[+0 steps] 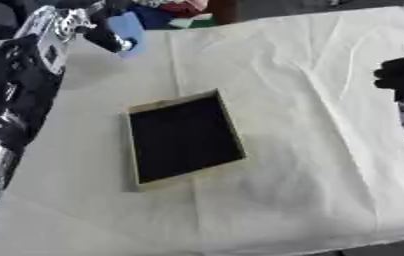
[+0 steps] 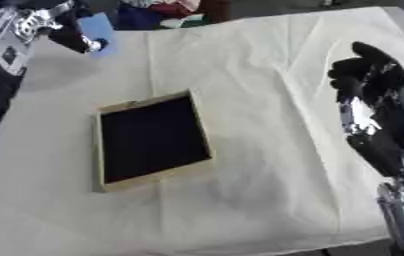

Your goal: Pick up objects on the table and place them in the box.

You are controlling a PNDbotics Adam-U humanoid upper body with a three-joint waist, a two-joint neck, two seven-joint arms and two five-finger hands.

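Two hands show: the left hand (image 1: 109,36), raised at the far left corner of the table, has its fingers curled round a flat blue object (image 1: 132,29), while the right hand (image 2: 372,75) hangs at the right edge, fingers relaxed and holding nothing. Between them, on the cream cloth (image 1: 310,125), lies the shallow box (image 1: 184,137), dark inside with a pale rim.
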